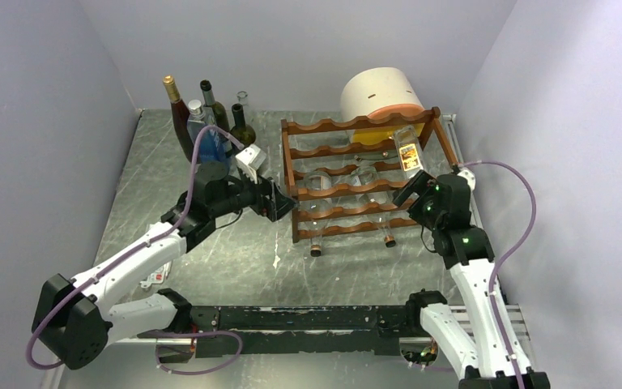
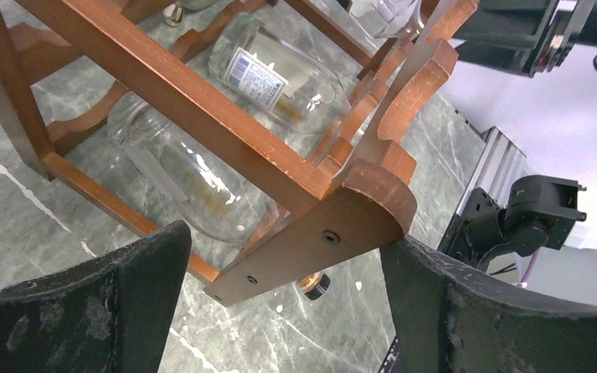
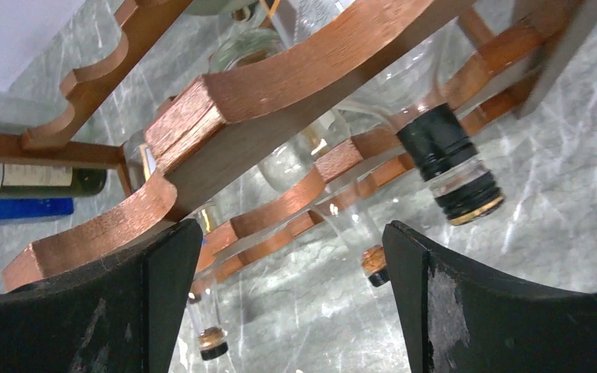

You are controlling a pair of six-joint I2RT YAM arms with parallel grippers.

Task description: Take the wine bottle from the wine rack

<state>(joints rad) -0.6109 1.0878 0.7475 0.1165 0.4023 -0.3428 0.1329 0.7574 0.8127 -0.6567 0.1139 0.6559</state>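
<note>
Little room at either end of rack [image 1: 347, 212]: left gripper [image 1: 280, 203] hard by its left end post, right gripper [image 1: 409, 194] by its right end. Left jaws wide apart, gripping nothing, post's rounded foot between fingers [image 2: 101, 311]; cannot tell whether touching. Right jaws likewise spread wide and empty, a scalloped rail running past beyond the fingers. Walls [image 1: 40, 121] close on left, right and back. Open table [image 1: 235, 259] in front of rack, between it and arm bases. Right behind rack, cylinder [image 1: 382, 93]; contact not clear. At back left, standing bottles [image 1: 210, 121], just beyond left gripper.

Reddish-brown wood, wavy rails in several tiers; stands mid-table, toward back. Holds several clear bottles [image 1: 316, 235] lying down, necks toward near side, two stoppered mouths jutting past front rail. Also labelled bottle [image 1: 408, 152], orange label, at top right corner, just above right gripper. In right wrist view, black-capped neck [image 3: 449, 167] near right-hand finger, not touching it.
</note>
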